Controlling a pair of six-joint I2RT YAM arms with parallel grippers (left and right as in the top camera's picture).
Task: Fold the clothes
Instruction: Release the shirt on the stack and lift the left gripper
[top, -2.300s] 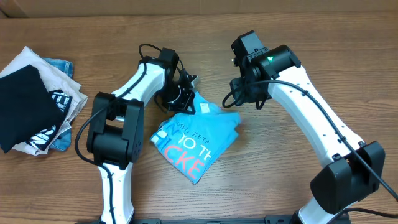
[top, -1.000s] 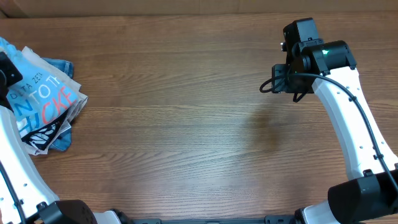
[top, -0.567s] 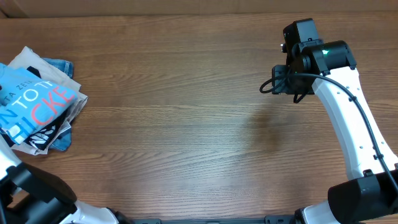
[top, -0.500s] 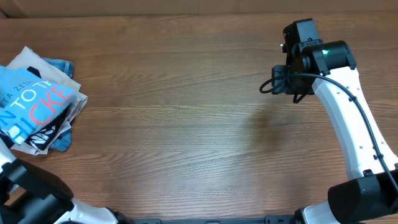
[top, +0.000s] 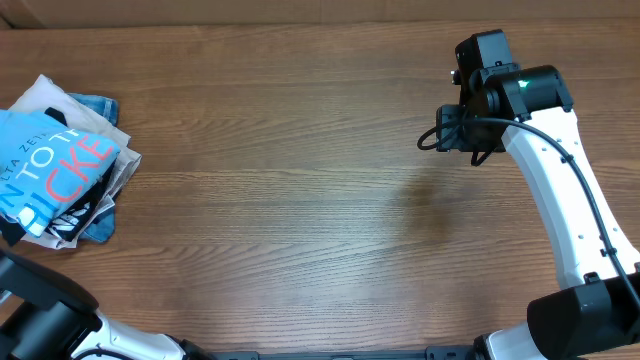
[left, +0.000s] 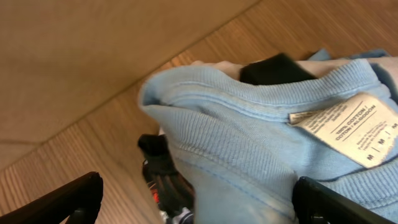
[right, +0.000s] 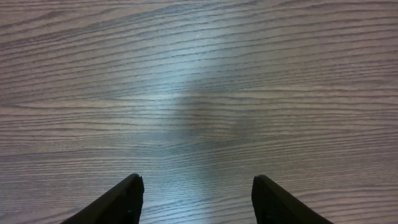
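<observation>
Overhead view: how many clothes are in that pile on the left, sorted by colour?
Sky-blue T-shirt: 1
Black garment with white print: 1
Beige garment: 1
Denim garment: 1
Plain black garment: 1
Total visible: 5

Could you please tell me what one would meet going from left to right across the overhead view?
sky-blue T-shirt, lying on other garments → bare wooden table → right hand. The left arm is left out, since it overlaps the pile.
</observation>
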